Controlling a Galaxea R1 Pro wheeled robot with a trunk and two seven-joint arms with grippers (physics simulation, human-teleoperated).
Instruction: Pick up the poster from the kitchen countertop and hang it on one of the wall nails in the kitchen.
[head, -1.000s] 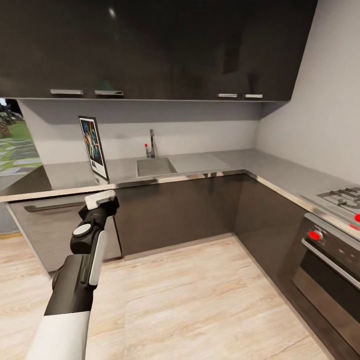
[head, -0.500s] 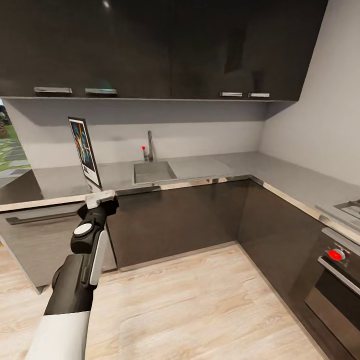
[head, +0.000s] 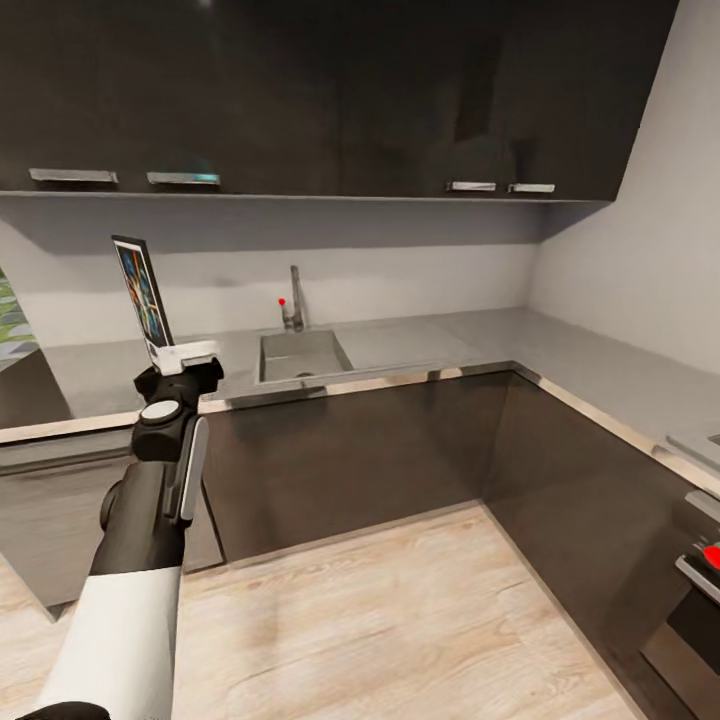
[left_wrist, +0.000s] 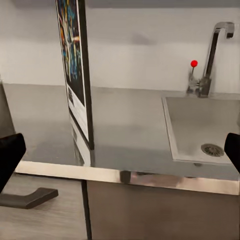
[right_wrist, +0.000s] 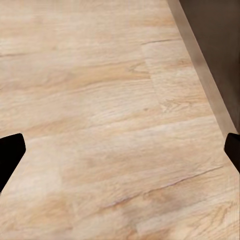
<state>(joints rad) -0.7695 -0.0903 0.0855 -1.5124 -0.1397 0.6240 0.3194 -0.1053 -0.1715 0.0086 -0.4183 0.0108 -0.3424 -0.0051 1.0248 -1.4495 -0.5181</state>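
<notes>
No readable text, poster (left_wrist: 75, 75) print seen edge-on and too blurred to read

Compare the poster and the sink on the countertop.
The poster stands upright on its edge, seen nearly edge-on; the sink lies sunk flat into the countertop. The poster is colourful in a black frame; the sink is plain grey. Both are rectangular.

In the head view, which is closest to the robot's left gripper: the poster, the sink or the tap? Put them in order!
1. Poster, upright on the countertop just beyond the left gripper.
2. Sink, to the gripper's right.
3. Tap, behind the sink by the wall.
</notes>
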